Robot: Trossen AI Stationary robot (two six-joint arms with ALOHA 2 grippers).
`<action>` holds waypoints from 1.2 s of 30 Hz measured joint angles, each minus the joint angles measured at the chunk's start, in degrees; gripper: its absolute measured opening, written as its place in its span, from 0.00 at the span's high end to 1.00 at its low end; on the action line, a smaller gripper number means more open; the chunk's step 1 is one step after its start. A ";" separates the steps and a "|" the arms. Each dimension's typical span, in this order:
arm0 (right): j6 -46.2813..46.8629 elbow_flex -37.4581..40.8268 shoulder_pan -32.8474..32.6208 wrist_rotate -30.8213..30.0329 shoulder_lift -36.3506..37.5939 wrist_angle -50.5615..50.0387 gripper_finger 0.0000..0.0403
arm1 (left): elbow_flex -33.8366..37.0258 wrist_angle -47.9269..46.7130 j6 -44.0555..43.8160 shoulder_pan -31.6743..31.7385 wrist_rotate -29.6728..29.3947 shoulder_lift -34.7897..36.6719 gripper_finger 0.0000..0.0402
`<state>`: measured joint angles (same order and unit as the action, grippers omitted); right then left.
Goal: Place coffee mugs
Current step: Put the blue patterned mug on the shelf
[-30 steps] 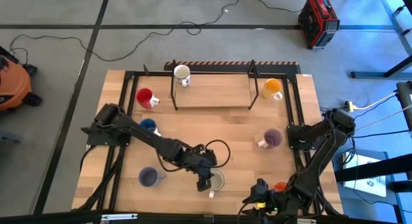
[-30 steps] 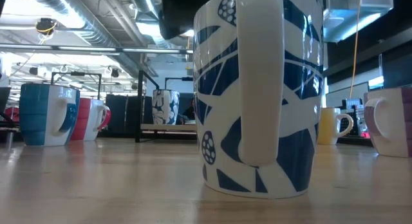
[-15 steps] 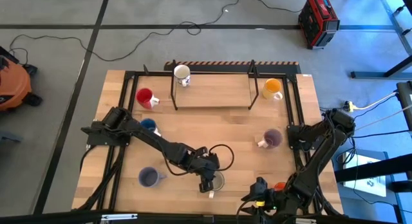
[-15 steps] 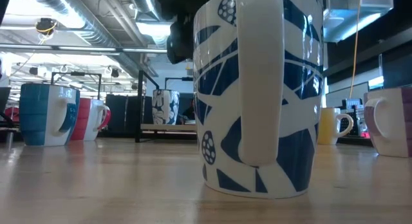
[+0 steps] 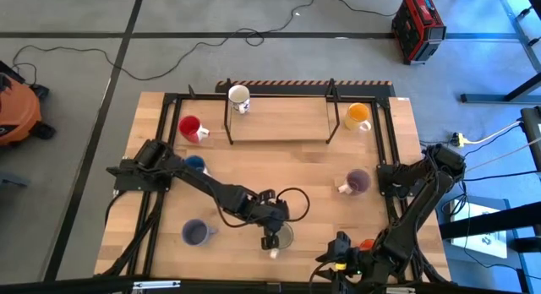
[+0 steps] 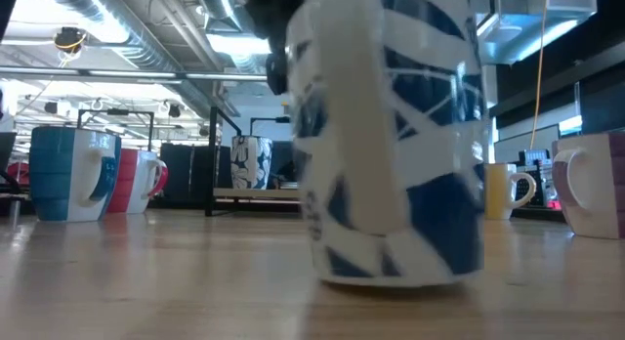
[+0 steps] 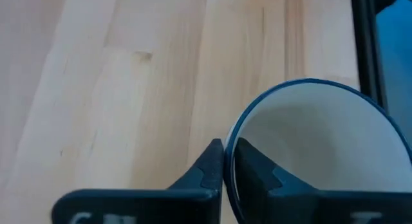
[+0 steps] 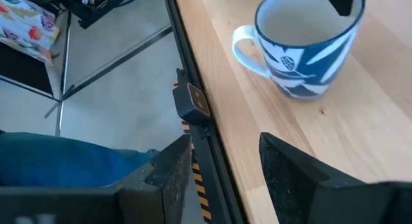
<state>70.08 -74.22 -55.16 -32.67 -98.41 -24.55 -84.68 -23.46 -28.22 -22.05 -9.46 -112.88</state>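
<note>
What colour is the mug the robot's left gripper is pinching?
White with blue patches, the mug shows best in the right wrist view.

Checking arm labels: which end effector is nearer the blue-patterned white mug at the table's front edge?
Left. The left end effector is clamped on the rim of the mug; the right end effector sits apart from it, off the front edge.

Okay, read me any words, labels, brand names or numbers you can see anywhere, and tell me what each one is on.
No text reads in full anywhere.
Pale marking on the left gripper: cut off by the picture's edge, unreadable.
Blue-and-white patterned ceramic mug: shapes and dots only, no words.
Red plastic case on the floor: any label is too small to read.
</note>
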 joint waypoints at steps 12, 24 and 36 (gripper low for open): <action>-0.06 0.00 0.09 -6.09 -2.53 -1.51 0.57 | 0.09 -2.37 -6.19 7.30 -3.55 0.46 0.96; 1.44 0.07 0.07 -8.28 -5.70 -3.66 0.57 | 0.07 -3.85 -5.96 11.94 -4.03 0.55 0.89; 1.32 0.07 0.07 -7.69 -5.70 -5.42 0.57 | 0.07 -4.27 -5.69 12.22 -0.84 2.06 0.74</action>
<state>71.40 -74.15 -55.09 -40.36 -104.12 -29.97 -84.62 -27.73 -33.91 -9.83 -10.30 -110.82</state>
